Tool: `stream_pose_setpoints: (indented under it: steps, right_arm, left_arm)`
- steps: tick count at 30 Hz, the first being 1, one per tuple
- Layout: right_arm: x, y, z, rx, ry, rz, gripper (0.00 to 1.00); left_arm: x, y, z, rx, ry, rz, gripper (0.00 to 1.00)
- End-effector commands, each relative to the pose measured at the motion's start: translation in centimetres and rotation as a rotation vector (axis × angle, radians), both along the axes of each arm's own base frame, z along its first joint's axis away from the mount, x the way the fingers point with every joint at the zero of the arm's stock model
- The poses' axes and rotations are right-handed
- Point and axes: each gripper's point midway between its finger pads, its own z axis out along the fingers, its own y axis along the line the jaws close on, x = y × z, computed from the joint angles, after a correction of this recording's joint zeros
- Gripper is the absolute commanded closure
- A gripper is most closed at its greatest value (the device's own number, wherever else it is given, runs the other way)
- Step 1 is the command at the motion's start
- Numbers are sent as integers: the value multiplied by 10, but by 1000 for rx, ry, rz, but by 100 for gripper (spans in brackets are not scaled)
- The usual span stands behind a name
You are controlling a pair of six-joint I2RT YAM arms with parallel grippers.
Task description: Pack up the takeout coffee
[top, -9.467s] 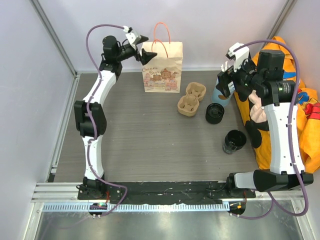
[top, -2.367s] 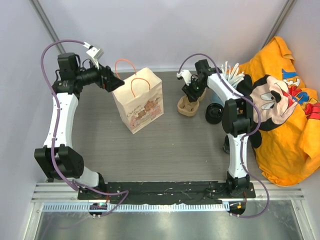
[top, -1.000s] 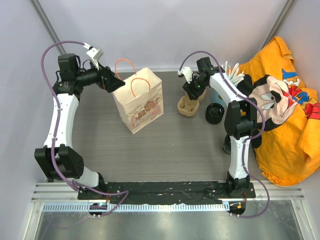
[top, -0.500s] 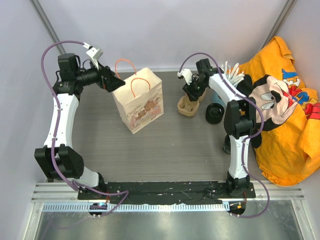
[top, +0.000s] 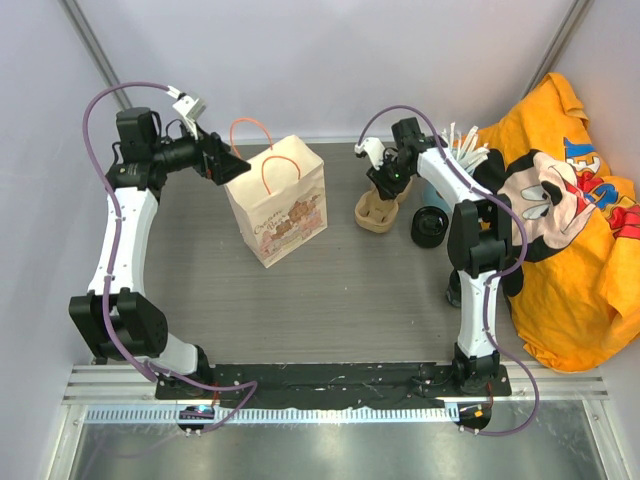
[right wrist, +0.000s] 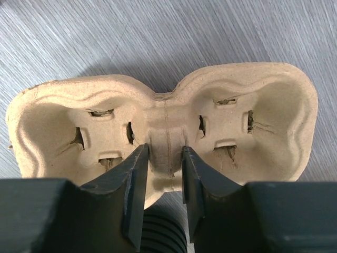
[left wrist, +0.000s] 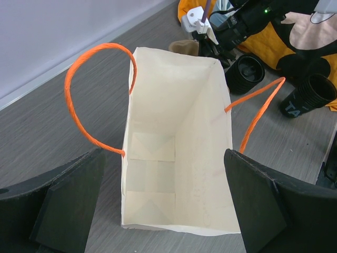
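Observation:
The takeout coffee [top: 430, 225], a small black cup with a dark inside, stands on the table just right of the cardboard carrier [top: 377, 209]; it also appears in the left wrist view [left wrist: 246, 74]. My right gripper [top: 386, 184] is down over the two-well carrier [right wrist: 163, 121]. Its fingers [right wrist: 135, 190] straddle the carrier's middle ridge, still closing on it [right wrist: 164, 154]. My left gripper [top: 228, 166] hangs wide open above the mouth of the paper bag [top: 278, 210]. The bag [left wrist: 179, 147] is upright and empty between the open jaws [left wrist: 166, 203].
A larger glossy black cup [left wrist: 308, 95] lies right of the coffee, mostly hidden behind my right arm in the top view [top: 452, 290]. An orange cartoon cloth [top: 560, 230] covers the right side. White straws [top: 462, 140] poke out at the back right.
My right gripper's fingers are closing in on the carrier's middle ridge. The left arm and the bag have moved.

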Motion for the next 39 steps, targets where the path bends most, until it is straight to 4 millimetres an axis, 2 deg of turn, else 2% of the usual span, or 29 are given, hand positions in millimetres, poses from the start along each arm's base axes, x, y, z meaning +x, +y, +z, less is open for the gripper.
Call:
stream_pose_setpoints:
  steps: [1, 2, 4, 5, 7, 11, 18, 25, 29, 30, 32, 36, 39]
  right_arm:
    - [4, 4, -1, 6, -16, 2, 69]
    - [5, 4, 0, 6, -21, 2, 76]
    - [6, 3, 3, 5, -28, -1, 79]
    - [7, 3, 9, 8, -40, -3, 87]
    - [8, 5, 18, 17, -57, -5, 95]
    - [10, 5, 37, 32, -92, -10, 99]
    - [9, 6, 66, 59, -137, -32, 99]
    - [4, 14, 128, 142, -190, -63, 99]
    - [3, 15, 167, 195, -239, -117, 99]
    - [4, 16, 182, 226, -256, -149, 99]
    - [4, 17, 198, 253, -270, -178, 99]
    - [5, 24, 250, 350, -346, -236, 99]
    - [1, 35, 272, 401, -389, -249, 99]
  left_arm:
    - [-6, -1, 16, -9, -56, -21, 0]
    - [-6, -1, 16, -9, -58, -21, 0]
    - [-6, -1, 17, -11, -58, -20, 0]
    - [-6, -1, 17, -10, -60, -20, 1]
    - [-6, 0, 18, -11, -62, -18, 0]
    - [-8, -2, 20, -16, -63, -25, 0]
    - [-7, -3, 26, -30, -67, -19, 0]
    - [-6, -2, 34, -45, -73, -10, 0]
    - [-3, -2, 37, -41, -90, -6, 0]
    - [-3, -2, 39, -57, -71, 2, 0]
    - [0, -1, 40, -55, -72, 16, 0]
    - [5, 1, 46, -61, -75, 35, 0]
    - [9, 2, 49, -68, -73, 48, 0]
